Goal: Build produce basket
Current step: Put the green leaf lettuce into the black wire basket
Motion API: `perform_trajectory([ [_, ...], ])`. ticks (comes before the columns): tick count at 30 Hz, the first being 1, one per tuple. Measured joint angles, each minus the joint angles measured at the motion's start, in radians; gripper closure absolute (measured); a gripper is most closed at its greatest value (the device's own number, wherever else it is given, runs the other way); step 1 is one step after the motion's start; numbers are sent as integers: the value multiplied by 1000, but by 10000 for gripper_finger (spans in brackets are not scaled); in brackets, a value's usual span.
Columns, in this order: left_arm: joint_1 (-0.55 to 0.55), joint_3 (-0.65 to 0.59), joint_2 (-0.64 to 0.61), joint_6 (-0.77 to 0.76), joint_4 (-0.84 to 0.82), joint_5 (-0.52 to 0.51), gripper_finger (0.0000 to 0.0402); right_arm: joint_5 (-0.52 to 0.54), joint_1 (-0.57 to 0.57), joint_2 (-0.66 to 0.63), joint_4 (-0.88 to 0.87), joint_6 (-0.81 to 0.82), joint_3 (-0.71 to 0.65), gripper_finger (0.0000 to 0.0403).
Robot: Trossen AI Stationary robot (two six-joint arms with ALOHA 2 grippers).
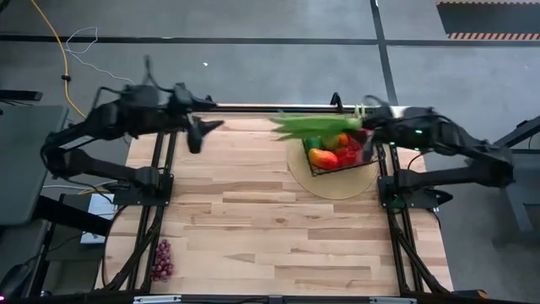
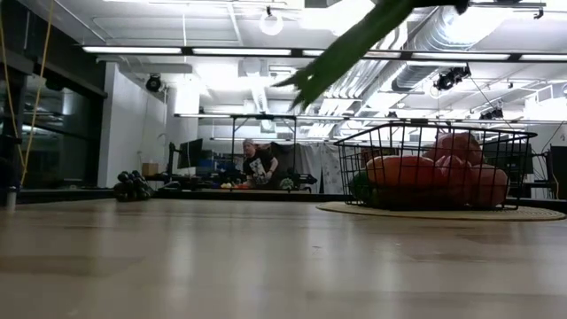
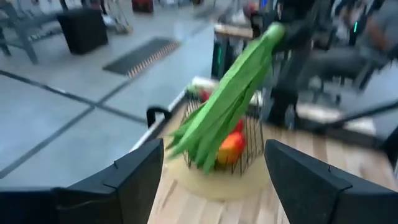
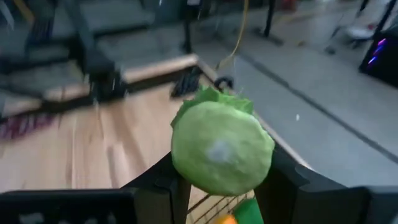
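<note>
High view, left to right across the wooden table (image 1: 270,219).

Grapes (image 1: 161,259): dark purple cluster, lying on the table's near left part, well apart from everything else. The low view does not show them.

Left gripper (image 1: 197,133): over the far left part of the table, pointing toward the basket. In its own wrist view the two dark fingers (image 3: 134,177) stand apart with nothing between them; it is open and empty.

Leafy vegetable (image 1: 314,125): a bundle of long green leaves held up in the air over the far edge of the table, loose tips fanning out leftward, stem end at the right gripper. In the left wrist view the bundle (image 3: 227,102) hangs slanted in front of the basket; in the low view its tips (image 2: 341,49) reach down from the top.

Basket (image 1: 369,160): black wire mesh, standing on a round tan mat (image 1: 333,187) at the far right of the table. It holds produce: an orange pepper (image 1: 322,157), red pieces (image 1: 348,154), something green (image 1: 313,143). Exact kinds are hard to make out from above. The low view shows the basket (image 2: 434,133) upright on the mat with rounded reddish fruit (image 2: 443,173) inside.

Right gripper (image 1: 369,122): above the basket's far edge, closed on the bundle's stem end, whose round green butt (image 4: 222,148) sits clamped between its fingers in the right wrist view.
</note>
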Motion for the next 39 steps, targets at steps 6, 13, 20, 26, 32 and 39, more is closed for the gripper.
perform_trajectory([
  [6, -2, -4, -97, -47, 76, -7, 131, 7, -69, -292, 251, 89, -289, 270],
  [13, -1, -6, -107, -72, 121, -6, 131, 7, -135, -492, 335, 330, -590, 270],
  [20, -7, -6, -78, -98, 130, 1, 131, 18, -204, -486, 217, 462, -669, 270],
  [26, -20, -6, -53, -108, 130, 4, 131, 48, -257, -451, 118, 513, -667, 270],
  [32, -24, -6, -34, -108, 130, 5, 131, 12, -288, -425, 11, 522, -667, 270],
  [39, -24, -6, -22, -111, 130, 20, 131, -71, -293, -413, -13, 552, -667, 247],
])
